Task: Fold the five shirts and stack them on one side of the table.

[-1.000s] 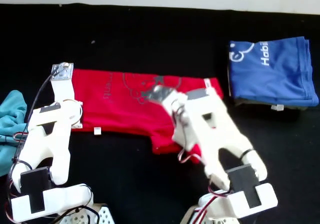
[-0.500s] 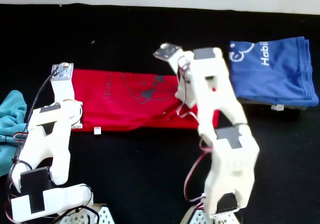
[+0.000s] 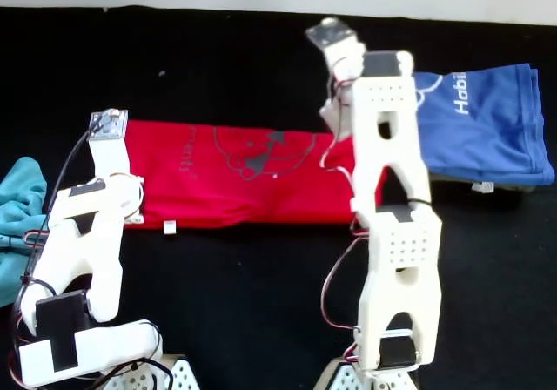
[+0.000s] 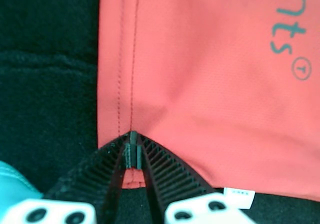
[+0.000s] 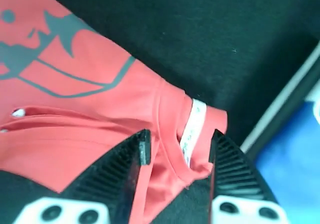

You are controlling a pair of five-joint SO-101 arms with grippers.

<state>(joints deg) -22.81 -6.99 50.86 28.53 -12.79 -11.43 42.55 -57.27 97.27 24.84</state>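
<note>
Left pincer clenched on the hemmed edge of the red shirt; right pincer released, jaws apart over its collar. On the black table the red shirt lies flat between a folded blue shirt and a bunched teal shirt.

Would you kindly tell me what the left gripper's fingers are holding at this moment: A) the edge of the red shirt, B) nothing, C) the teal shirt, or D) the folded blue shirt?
A: in the left wrist view, the left gripper has its fingers pinched together on the stitched edge of the red shirt.
</note>
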